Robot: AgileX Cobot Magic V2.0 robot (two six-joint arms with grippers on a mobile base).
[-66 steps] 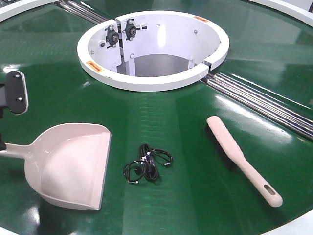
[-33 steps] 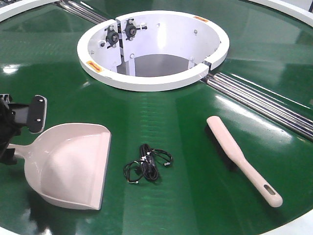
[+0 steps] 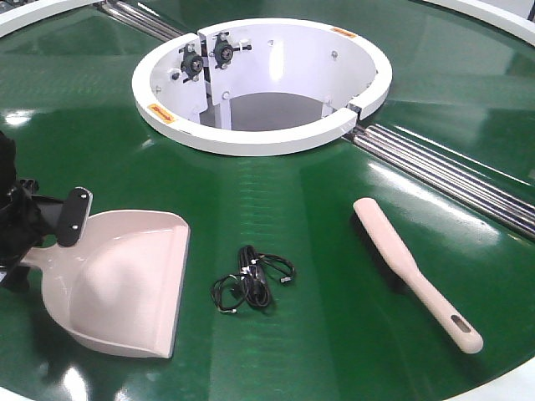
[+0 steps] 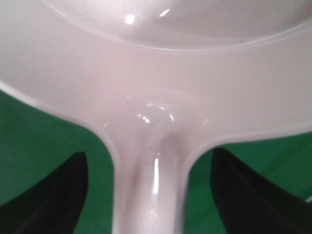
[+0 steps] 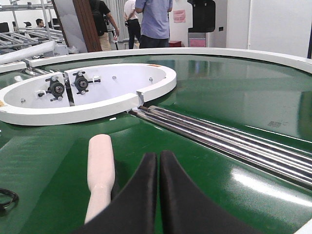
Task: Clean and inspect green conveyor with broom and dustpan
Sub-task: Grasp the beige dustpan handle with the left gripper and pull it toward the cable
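Left tool (image 4: 148, 190) has its fingers apart, straddling the neck of the dustpan (image 3: 125, 284) handle. It isn't clamped; looks lined up for a grip. Dustpan lies flat on the green conveyor (image 3: 292, 209), mouth facing the black cable bundle (image 3: 251, 280), probably the debris. Broom (image 3: 414, 271) lies right of the cable, untouched. Right tool (image 5: 158, 195) has its fingers pressed together, empty, raised above the conveyor near the broom.

Bright overhead light, glare on green conveyor (image 3: 276, 209), blurred close dustpan (image 4: 156, 73)
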